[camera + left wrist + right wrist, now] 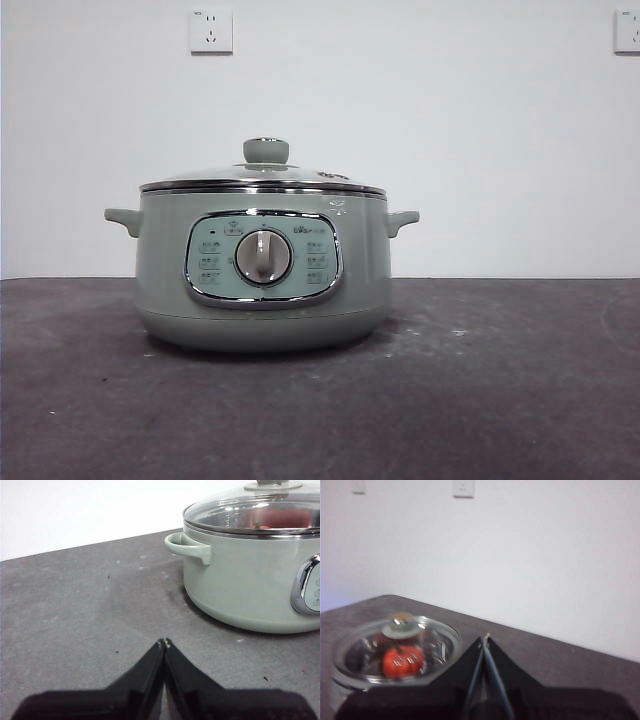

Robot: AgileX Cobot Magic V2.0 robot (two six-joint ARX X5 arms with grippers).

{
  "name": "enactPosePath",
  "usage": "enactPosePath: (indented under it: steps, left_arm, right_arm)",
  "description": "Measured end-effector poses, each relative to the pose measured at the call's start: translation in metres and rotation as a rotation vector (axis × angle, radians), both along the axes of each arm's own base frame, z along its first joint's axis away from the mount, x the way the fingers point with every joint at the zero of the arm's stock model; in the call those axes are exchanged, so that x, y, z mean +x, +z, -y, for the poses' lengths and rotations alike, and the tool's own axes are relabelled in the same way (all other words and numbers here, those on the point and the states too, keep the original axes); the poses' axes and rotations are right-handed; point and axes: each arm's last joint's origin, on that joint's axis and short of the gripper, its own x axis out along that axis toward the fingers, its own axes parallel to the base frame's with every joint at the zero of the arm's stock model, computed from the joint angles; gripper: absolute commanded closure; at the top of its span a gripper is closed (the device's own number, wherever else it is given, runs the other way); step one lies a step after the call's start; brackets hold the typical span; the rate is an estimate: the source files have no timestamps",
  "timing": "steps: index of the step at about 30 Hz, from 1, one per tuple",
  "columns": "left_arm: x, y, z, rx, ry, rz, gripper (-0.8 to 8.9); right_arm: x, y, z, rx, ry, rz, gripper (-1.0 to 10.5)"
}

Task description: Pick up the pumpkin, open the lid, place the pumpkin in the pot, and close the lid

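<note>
The sage-green pot [262, 270] stands in the middle of the dark table with its dial facing the front view. The glass lid [264, 176] sits closed on it, knob up. The orange-red pumpkin [402, 661] lies inside the pot under the lid in the right wrist view; it shows as a red blur through the glass in the left wrist view [285, 519]. My left gripper [164, 642] is shut and empty, low over the table beside the pot [250, 580]. My right gripper [485, 639] is shut and empty, above and beside the lid [395, 647].
The dark grey table [500, 400] runs to a white wall with two sockets [211, 30]. The pot's side handle [187, 547] sticks out toward my left gripper. Neither arm shows in the front view.
</note>
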Motion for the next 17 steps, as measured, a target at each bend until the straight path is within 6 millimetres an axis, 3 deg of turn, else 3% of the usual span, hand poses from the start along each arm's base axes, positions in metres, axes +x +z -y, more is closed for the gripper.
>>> enactPosePath:
  steps: [6, 17]
  left_arm:
    - [0.0, 0.0, 0.0, 0.0, 0.0, 0.0, 8.17]
    - [0.0, 0.0, 0.0, 0.0, 0.0, 0.0, 8.17]
  right_arm:
    - [0.004, -0.063, 0.003, 0.002, -0.106, -0.077, 9.5]
    - [0.005, -0.122, 0.007, 0.072, -0.278, -0.15, 9.5]
